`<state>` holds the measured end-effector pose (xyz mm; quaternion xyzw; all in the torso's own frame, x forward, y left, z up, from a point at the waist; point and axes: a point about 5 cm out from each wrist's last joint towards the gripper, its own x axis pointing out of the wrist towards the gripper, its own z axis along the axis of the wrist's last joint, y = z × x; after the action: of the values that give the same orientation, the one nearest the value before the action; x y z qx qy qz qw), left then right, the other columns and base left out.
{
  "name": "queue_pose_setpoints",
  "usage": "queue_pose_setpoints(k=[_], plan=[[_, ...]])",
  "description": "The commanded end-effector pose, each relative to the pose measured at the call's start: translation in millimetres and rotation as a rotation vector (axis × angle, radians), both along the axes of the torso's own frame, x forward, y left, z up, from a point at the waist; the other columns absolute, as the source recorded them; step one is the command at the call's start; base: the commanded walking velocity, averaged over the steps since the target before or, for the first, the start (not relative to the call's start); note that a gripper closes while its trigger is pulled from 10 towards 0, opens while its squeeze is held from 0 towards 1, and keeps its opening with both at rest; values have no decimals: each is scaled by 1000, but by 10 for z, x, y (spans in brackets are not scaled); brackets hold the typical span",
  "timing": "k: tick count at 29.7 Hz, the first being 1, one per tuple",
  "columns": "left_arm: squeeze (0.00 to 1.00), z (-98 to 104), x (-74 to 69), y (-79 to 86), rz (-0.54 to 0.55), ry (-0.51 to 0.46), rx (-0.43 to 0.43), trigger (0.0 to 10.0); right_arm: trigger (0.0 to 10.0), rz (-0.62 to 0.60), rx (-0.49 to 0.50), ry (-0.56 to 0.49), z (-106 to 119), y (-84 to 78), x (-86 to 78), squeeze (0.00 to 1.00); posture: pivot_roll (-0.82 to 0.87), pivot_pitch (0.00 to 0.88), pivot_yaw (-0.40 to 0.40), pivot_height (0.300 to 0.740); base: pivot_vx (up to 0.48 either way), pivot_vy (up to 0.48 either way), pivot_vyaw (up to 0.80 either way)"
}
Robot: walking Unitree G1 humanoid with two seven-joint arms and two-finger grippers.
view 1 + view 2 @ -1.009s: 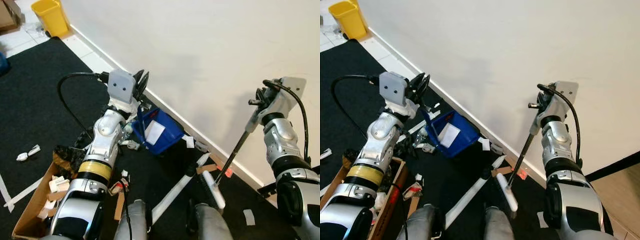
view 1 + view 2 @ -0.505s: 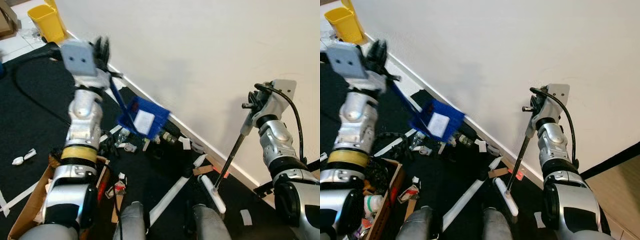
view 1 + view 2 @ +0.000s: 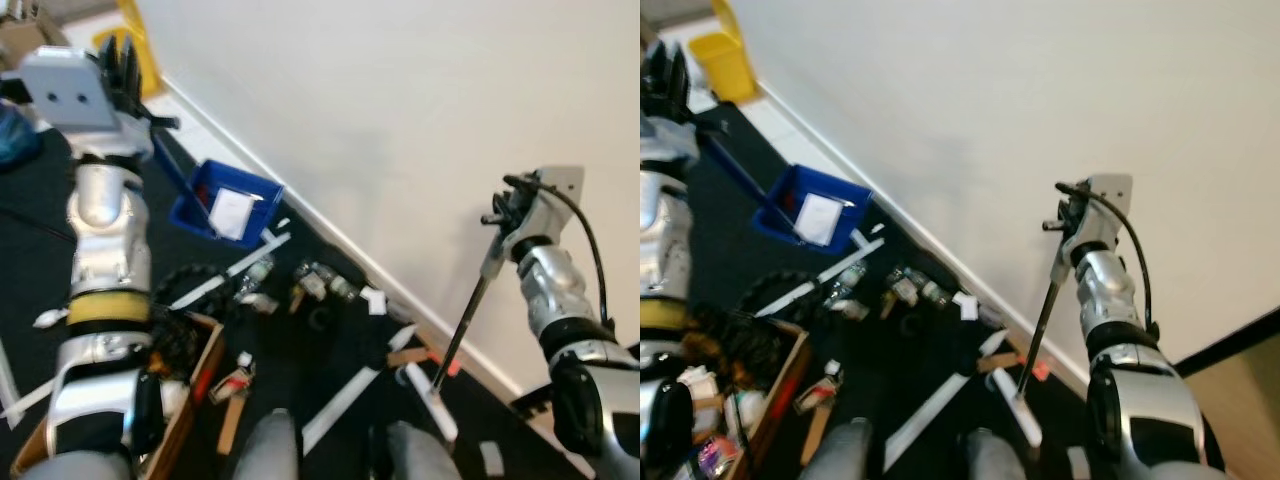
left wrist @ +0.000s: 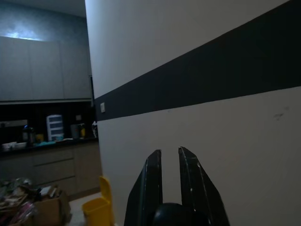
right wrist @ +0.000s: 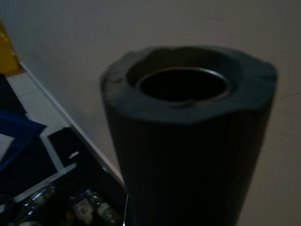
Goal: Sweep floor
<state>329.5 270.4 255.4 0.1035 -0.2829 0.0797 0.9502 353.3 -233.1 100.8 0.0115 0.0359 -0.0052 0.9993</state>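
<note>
My left gripper [image 3: 128, 82] is raised at the left and shut on the thin blue handle of a blue dustpan [image 3: 195, 208]. The dustpan hangs tilted near the wall's foot with a white paper [image 3: 231, 210] in it. In the left wrist view the two black fingers [image 4: 149, 186] stand close together before the wall. My right gripper [image 3: 508, 208] is shut on the top of a black broom handle [image 3: 462, 318]; the white broom head [image 3: 432, 390] rests on the dark floor. The right wrist view looks at the handle's hollow end [image 5: 188, 117]. Bottles [image 3: 322, 282] and paper scraps [image 3: 373, 300] lie along the wall.
A cardboard box [image 3: 185, 395] of rubbish stands at my lower left beside a black cable coil [image 3: 185, 300]. White strips [image 3: 228, 272] and a long white bar [image 3: 345, 395] lie on the floor. A yellow bin [image 3: 722, 52] stands far left by the wall. My own legs [image 3: 268, 448] show below.
My left arm has swung the dustpan up and away to the left along the wall, uncovering bottles on the floor. The view has shifted. The right gripper and broom have barely moved.
</note>
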Motion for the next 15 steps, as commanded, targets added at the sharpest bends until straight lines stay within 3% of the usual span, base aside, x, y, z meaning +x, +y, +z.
queue_pose_setpoints(k=[1, 7, 15], plan=[[0, 127, -148, 186, 59, -44, 24, 10000, 10000, 4, -20, 41, -46, -3, -8, 0, 230, 39, -98, 740, 0, 0, 0], [0, 10, -229, 313, 100, 6, 4, 10000, 10000, 4, -28, 58, -59, 10, -3, 0, 247, 51, -107, 740, 0, 0, 0], [0, -197, -217, 161, 48, 88, -7, 10000, 10000, 21, -24, 65, -53, 65, 22, 0, 252, 64, -104, 740, 0, 0, 0]])
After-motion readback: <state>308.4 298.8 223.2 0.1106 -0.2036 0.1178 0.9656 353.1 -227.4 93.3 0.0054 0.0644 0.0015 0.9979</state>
